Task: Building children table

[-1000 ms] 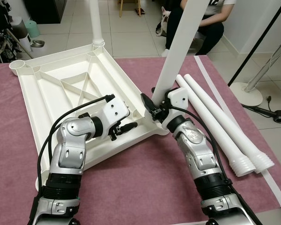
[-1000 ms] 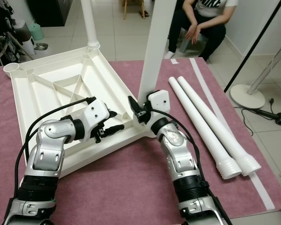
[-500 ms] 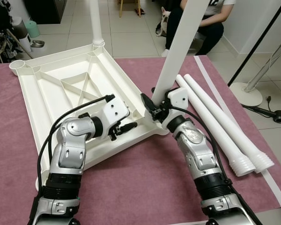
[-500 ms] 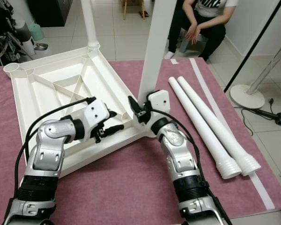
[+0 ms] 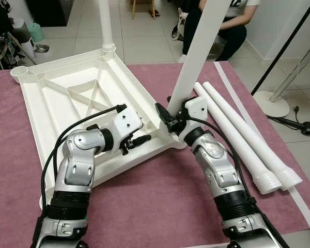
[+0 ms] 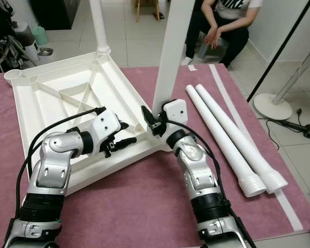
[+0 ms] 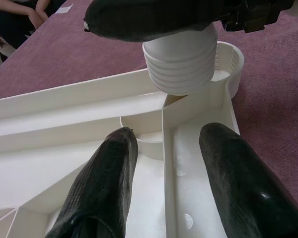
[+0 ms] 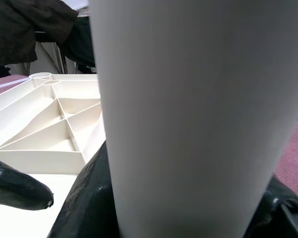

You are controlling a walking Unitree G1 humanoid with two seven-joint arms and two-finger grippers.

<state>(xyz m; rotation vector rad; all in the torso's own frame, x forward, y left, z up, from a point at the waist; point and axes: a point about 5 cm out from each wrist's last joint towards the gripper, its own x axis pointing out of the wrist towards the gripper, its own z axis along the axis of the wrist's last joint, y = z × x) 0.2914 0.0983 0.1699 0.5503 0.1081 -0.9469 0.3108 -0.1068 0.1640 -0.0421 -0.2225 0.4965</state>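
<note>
A mauve blanket [image 5: 160,206] covers the work surface, and on it lies the white tabletop [image 5: 67,103], upside down so that its ribbed underside faces up, with round sockets at the corners. One table leg [image 5: 104,23] already stands upright in the far corner socket. A second leg [image 5: 199,51] rises steeply from the near right corner of the tabletop, its ribbed lower end [image 7: 181,62] sitting just above the rim of the corner socket [image 7: 228,64]; whether it is fully seated cannot be told. The right gripper [image 5: 168,118] is clamped around this second leg low down, its black fingers [image 8: 89,208] pressed against either side of the white tube. The left gripper [image 5: 139,140] reaches across the tabletop toward the same corner, and in the left wrist view its two fingers [image 7: 102,183] are spread apart, one on each side of a raised rib, resting on or just over the plastic without gripping anything. Two more spare legs [image 5: 248,137] lie side by side on the blanket to the right of the right arm, their ribbed ends toward the robot. Beyond the blanket, on the tiled floor, a person [image 6: 222,26] in a white T-shirt and dark trousers sits with hands on knees, and a white stand base [image 5: 273,103] sits at the far right
</note>
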